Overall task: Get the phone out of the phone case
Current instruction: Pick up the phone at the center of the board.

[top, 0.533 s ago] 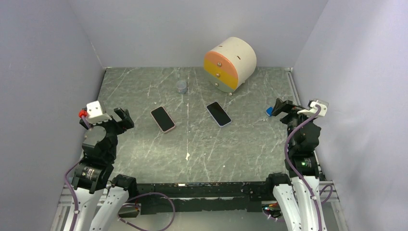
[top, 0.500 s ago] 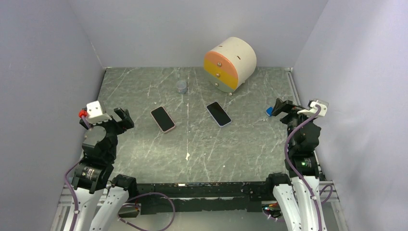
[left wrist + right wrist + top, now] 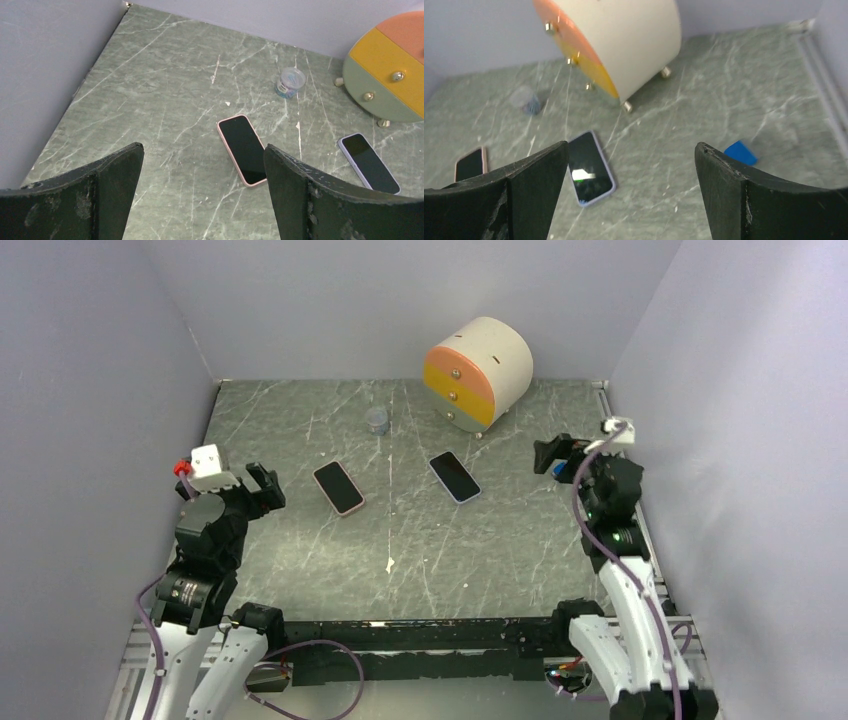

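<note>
1. A grey-green marbled table top (image 3: pixel 420 540) sits between plain lavender walls (image 3: pixel 100 360). A black rail runs along its near edge.
2. The left gripper (image 3: pixel 262 485) hovers over the table's left side, fingers (image 3: pixel 100 195) spread wide with nothing between them.
3. A black phone in a pink case (image 3: pixel 338 487) lies flat, screen up, near that gripper but untouched.
4. Farther back stands a small clear jar (image 3: pixel 377 420), its contents too small to make out.
5. A black phone in a pale lilac case (image 3: pixel 455 477) lies flat, screen up, in front of a cream cylindrical drawer unit (image 3: pixel 478 371) with orange, yellow and green fronts.
6. The right gripper (image 3: pixel 548 455) hangs wide open and empty, partly hiding a small blue object (image 3: pixel 740 152) from above. The blurred wrist view leaves it unidentifiable.
</note>
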